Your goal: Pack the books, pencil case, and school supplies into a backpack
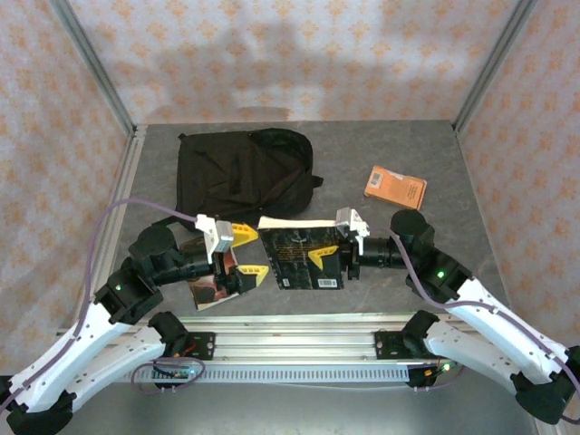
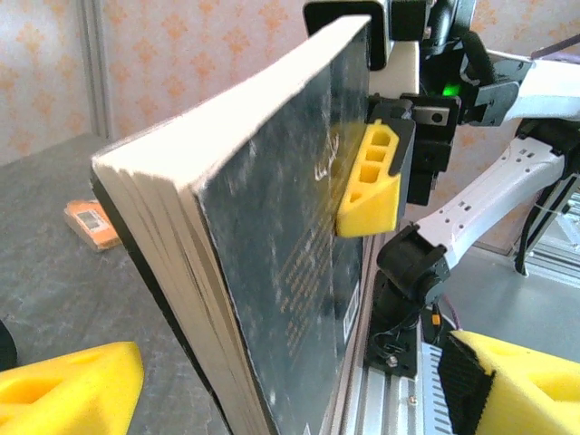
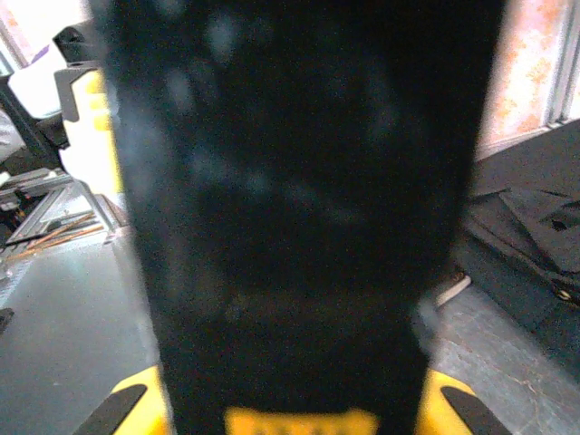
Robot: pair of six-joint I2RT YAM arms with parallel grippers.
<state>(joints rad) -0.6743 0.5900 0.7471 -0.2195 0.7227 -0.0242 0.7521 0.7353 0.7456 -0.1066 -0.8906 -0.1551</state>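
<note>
left tool (image 1: 247,254) spread, right tool (image 1: 332,258) clamped

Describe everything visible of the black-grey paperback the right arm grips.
The thick black-grey paperback has a dark speckled cover, faint gold lettering and cream page edges. Closed, upright, it is held in the air before the backpack. The right gripper pinches its right edge, a yellow finger on the cover; the left gripper has its open fingers flanking the opposite edge without touching.

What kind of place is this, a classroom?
Probably a robot test booth, not a classroom: a grey table fenced by patterned wall panels on metal posts, with a left arm and right arm bolted to a rail at its near edge.
</note>
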